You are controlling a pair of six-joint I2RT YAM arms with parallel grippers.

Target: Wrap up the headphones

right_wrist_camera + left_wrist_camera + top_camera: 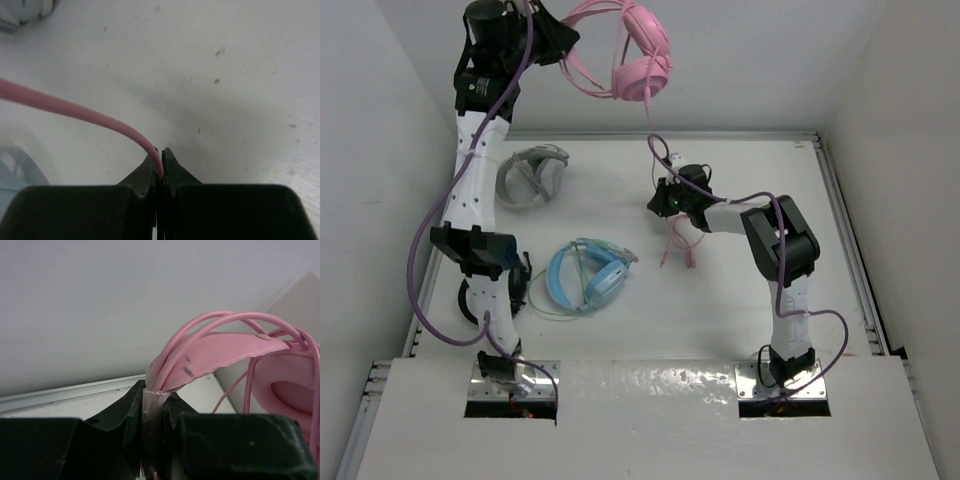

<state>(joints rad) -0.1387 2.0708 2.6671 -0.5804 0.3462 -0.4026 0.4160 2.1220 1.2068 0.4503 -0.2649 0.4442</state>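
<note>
- Our left fingers (150, 405) are closed on the headband of the pink headphones (635, 60), which hang high in the air over the far edge of the table (740, 300)
- In the left wrist view, several turns of the cable (75, 107) lie along the band
- Our right fingers (160, 164) are closed on this thin cable, low over the table and well apart from the ear cups
- We judge that the step in hand is one more turn: carry the cable up and around the band in a wide arc
- Light tension is best, so that the new turn lies beside the others; a hard pull could drag the band out of the left grip
- The loose end hangs under the right fingers, so we should keep it away from the light-blue headphones (585, 278)
</note>
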